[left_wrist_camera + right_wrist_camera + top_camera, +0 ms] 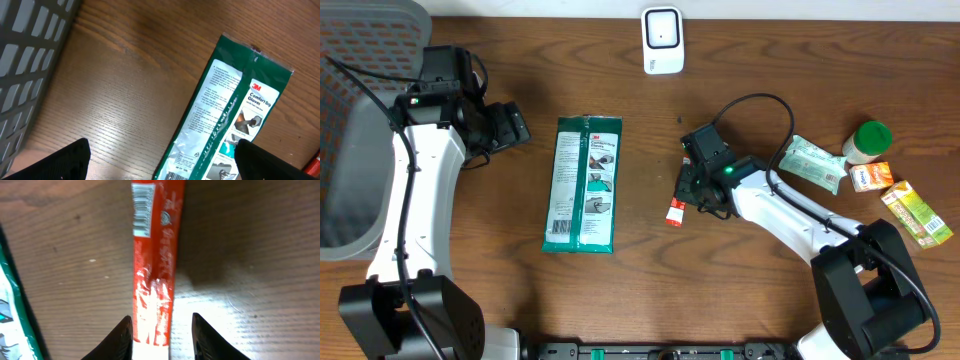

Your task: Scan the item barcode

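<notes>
A slim red stick packet (675,211) lies flat on the wood table, its barcode label facing up at the far end (142,210). My right gripper (692,190) hovers low over it. Its fingers straddle the packet's white near end (162,325): the left finger touches the edge, the right one stands a little apart. The white scanner (662,40) stands at the table's back edge. My left gripper (515,125) is wide open and empty, above the table by the top of a green 3M glove pack (225,115).
The green glove pack (582,185) lies left of the red packet. A grey mesh basket (350,150) stands at the far left. At the right lie a pale pouch (812,163), a green-capped bottle (868,140), an orange box (871,177) and a yellow-green box (916,212).
</notes>
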`<state>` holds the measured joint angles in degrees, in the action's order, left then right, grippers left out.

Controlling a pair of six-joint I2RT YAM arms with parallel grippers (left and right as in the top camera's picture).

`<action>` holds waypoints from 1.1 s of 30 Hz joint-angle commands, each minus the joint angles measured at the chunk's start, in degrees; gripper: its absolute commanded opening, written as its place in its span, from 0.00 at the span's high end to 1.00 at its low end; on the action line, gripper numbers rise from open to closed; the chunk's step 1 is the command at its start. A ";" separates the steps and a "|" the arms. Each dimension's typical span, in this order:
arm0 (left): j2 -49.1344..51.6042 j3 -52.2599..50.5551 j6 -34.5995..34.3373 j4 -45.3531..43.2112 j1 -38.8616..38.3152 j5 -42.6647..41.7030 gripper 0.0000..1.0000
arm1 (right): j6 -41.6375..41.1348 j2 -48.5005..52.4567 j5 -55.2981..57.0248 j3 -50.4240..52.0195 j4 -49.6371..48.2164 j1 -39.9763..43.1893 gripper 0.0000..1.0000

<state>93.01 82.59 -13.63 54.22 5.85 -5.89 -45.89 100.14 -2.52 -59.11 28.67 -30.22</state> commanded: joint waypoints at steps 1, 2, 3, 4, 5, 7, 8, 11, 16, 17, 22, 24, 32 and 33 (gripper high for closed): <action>0.22 0.15 0.33 0.35 0.24 0.09 0.07 | -0.48 1.40 1.51 -0.02 -0.98 -1.36 0.66; 0.22 0.15 0.33 0.35 0.24 0.09 0.08 | -0.98 1.99 2.12 -0.02 -0.81 -1.60 0.66; 0.22 0.15 0.33 0.35 0.24 0.09 0.07 | -1.51 2.43 2.60 -0.02 -0.59 -1.73 0.65; 0.22 0.15 0.33 0.35 0.24 0.09 0.08 | -1.88 3.10 2.71 -0.02 -0.61 -1.73 0.65; 0.22 0.15 0.33 0.35 0.24 0.09 0.08 | -1.92 3.67 2.64 -0.02 -0.79 -1.70 0.65; 0.22 0.15 0.33 0.35 0.24 0.09 0.08 | -2.45 5.05 2.64 -0.02 -1.05 -1.73 0.65; 0.22 0.15 0.33 0.35 0.24 0.09 0.08 | -2.99 5.81 2.67 -0.02 -1.01 -1.75 0.65; 0.22 0.15 0.33 0.35 0.24 0.09 0.08 | -2.91 7.87 2.75 -0.02 -1.01 -1.75 0.69; 0.22 0.15 0.33 0.35 0.24 0.09 0.08 | -2.86 7.72 6.86 -0.04 1.27 -0.94 0.83; 0.22 0.15 0.33 0.35 0.24 0.09 0.08 | -2.62 7.21 6.99 -0.04 1.62 -0.55 0.89; 0.22 0.15 0.33 0.35 0.24 0.09 0.07 | 5.90 1.60 6.95 -0.04 2.64 2.27 0.99; 0.22 0.15 0.33 0.35 0.24 0.09 0.08 | 9.46 -0.87 6.91 -0.04 3.28 3.23 0.99; 0.22 0.15 0.33 0.35 0.24 0.09 0.08 | 20.02 -9.09 6.47 -0.04 5.86 5.11 0.99; 0.22 0.15 0.33 0.35 0.24 0.09 0.08 | 20.02 -9.18 5.29 -0.04 6.60 5.03 0.96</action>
<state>93.01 82.59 -13.63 54.22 5.85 -5.89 -31.70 92.25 3.49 -59.40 34.02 -25.26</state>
